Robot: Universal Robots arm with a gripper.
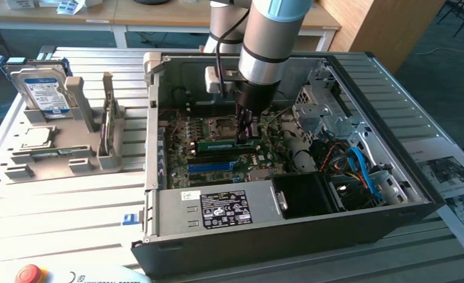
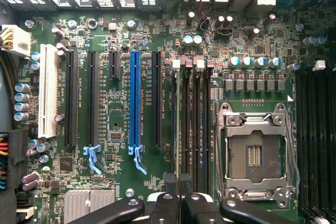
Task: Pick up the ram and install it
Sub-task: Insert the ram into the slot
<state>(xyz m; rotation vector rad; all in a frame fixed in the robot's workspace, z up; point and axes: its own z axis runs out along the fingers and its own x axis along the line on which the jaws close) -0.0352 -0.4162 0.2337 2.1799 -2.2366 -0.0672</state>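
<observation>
From where I stand in the exterior view, the arm drops straight into the open computer case [image 1: 295, 236] and hides the far part of the motherboard [image 1: 186, 154] behind it. The gripper [image 1: 246, 137] sits near the middle of the case with its fingers clamped together on the ram [image 1: 224, 143], a green stick lying level across the board; its end under the fingers is covered, and I cannot tell whether it is seated in a slot. Inside the case, a power supply [image 1: 224, 209] lies at six o'clock and a tangle of blue cables [image 1: 358, 165] at four o'clock. At nine o'clock of the case a grey fixture [image 1: 82, 147] holds a hard drive [image 1: 43, 88] standing upright. A red button [image 1: 29, 274] is cut off at seven o'clock and printed sheets [image 1: 452, 183] at three. In the wrist view, the gripper [image 2: 178, 184] pinches the ram [image 2: 177, 124] edge-on, a thin line running along the dark memory slots [image 2: 195, 124], between the blue slot [image 2: 135, 103] and the CPU socket [image 2: 254, 153], which stands open and bare.
</observation>
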